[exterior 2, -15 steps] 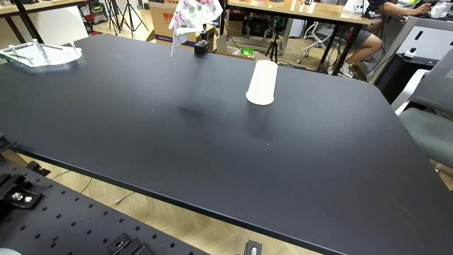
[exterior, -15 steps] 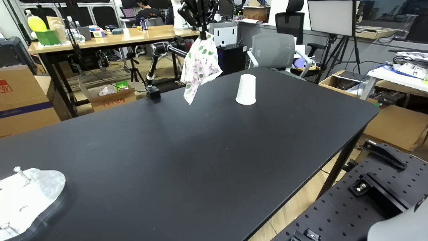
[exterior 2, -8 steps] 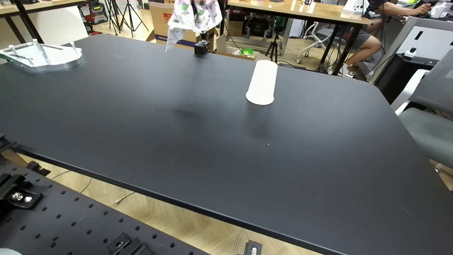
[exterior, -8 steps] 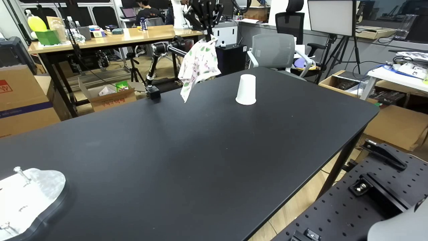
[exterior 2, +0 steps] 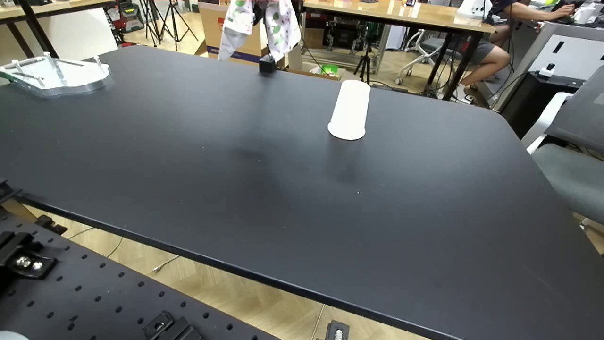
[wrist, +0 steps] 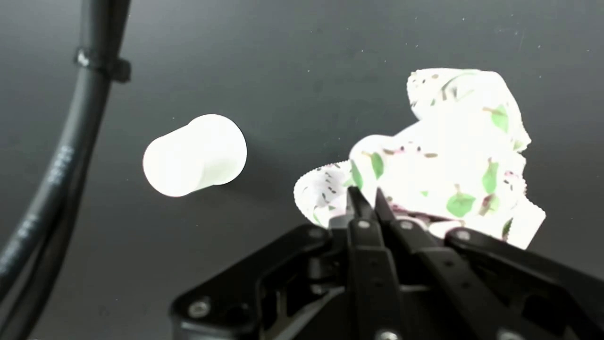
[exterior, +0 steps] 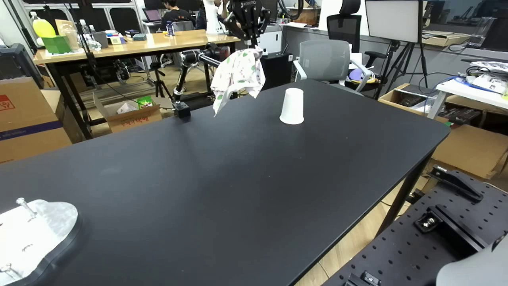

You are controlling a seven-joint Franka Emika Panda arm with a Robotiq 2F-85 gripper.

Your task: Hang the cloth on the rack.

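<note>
above the surface (exterior: 222,178): my gripper (wrist: 366,200) points down, its fingers (wrist: 359,205) nearly together, pinching a bunch of the cloth (exterior: 239,73).
cloth: hangs in loose folds from my grip, clear of the surface; pale, with green leaves and small pink and brown marks. in an exterior view its upper part runs out of the frame.
cup (exterior: 293,106): white, upside down on the surface, wide rim below; in my wrist view it sits left of the cloth, the two apart.
pegged board (exterior 2: 61,78): lies on the surface, well apart from cup and cloth, pegs sticking up; both exterior views cut it at the frame edge.
cable (wrist: 61,156): dark, sweeping down the left of my wrist view, bound by a tie (wrist: 101,66).
black-footed stand (exterior 2: 267,65): at the edge of the surface, partly behind the cloth in an exterior view.
perforated plate (exterior: 436,222): black, beside the surface, a strip of floor (exterior 2: 222,285) showing between them.
gray chair (exterior: 323,61): just past a corner of the surface.
wooden bench (exterior 2: 401,14): in the background, a person (exterior 2: 493,52) in shorts seated near it.
</note>
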